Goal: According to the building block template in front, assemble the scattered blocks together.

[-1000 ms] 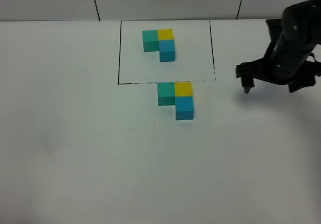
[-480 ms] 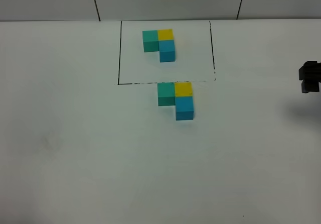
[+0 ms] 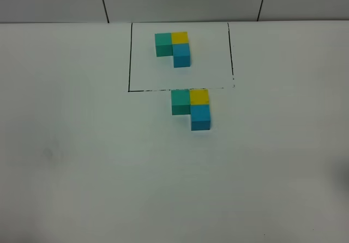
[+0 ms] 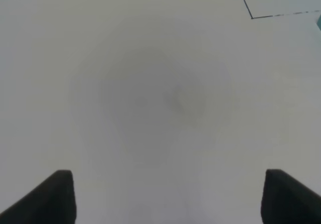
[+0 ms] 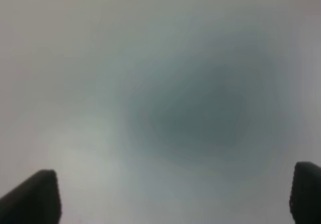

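Note:
The template (image 3: 173, 49) sits at the back inside a thin black rectangle outline (image 3: 129, 58): teal-green and yellow cubes side by side, blue below yellow. Just in front of the outline stand the unframed blocks joined in the same L: teal-green (image 3: 180, 101), yellow (image 3: 199, 96), sky-blue (image 3: 200, 116). Neither arm shows in the exterior high view. My left gripper (image 4: 168, 196) is open and empty over bare table; a corner of the outline (image 4: 251, 17) shows in its view. My right gripper (image 5: 173, 196) is open and empty over bare, blurred table.
The white table (image 3: 82, 161) ends at a tiled back wall (image 3: 180, 0) with dark seams. A faint smudge (image 3: 48, 153) marks the table at the left.
My right arm has pulled back to the right and left the exterior high view. The blocks have not moved.

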`<state>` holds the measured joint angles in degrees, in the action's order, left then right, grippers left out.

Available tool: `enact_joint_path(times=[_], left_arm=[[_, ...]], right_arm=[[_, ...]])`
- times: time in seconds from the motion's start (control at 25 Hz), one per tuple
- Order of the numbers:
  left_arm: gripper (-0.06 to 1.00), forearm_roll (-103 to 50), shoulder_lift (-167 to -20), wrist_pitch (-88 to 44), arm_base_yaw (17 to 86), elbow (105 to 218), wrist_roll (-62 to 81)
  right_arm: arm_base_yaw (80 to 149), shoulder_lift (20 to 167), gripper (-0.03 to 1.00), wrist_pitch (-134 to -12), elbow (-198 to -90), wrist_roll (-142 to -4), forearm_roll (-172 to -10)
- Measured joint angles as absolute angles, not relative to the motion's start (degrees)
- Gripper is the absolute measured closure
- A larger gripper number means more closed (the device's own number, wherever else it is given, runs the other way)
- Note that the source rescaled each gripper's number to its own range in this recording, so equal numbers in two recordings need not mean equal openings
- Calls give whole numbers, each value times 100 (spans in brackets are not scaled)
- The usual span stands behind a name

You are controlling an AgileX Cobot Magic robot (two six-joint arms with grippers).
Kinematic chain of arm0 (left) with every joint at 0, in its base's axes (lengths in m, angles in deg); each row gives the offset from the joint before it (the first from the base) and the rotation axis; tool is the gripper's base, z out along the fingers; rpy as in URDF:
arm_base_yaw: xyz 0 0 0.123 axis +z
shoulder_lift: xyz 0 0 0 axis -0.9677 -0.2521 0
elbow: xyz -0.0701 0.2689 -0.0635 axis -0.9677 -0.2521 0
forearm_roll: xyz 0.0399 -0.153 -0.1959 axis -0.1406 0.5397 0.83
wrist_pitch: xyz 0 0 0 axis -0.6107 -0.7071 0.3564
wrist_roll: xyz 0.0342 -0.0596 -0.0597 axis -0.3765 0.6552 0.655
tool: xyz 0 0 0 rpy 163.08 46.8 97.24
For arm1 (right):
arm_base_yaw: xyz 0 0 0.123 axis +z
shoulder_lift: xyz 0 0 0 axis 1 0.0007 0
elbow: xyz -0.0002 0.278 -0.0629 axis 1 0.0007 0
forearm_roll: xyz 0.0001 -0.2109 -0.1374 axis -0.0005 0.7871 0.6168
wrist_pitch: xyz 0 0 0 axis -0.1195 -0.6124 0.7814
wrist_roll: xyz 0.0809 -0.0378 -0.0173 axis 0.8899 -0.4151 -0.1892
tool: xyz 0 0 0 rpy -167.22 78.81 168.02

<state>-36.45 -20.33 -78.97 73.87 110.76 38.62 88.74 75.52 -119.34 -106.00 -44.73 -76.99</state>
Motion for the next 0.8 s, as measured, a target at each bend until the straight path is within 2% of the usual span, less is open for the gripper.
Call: enact_joint_path(times=[0.08, 0.2, 0.4, 0.8], left_arm=[[12, -3645, -2033, -7897, 7387, 11076, 3862], [12, -3645, -2033, -7897, 7387, 11076, 3862], [12, -3645, -2033, -7897, 7387, 11076, 3862], [12, -3645, -2033, -7897, 7387, 11076, 3862]], right_arm=[[8874, 6905, 3, -12140, -10365, -4596, -7700], [8874, 5988, -2, -12336, -10079, -4760, -7700], [8874, 4844, -3, -12663, -9771, -4738, -7759], [9074, 3078, -3, -12584, -9269, -4833, -7936]])
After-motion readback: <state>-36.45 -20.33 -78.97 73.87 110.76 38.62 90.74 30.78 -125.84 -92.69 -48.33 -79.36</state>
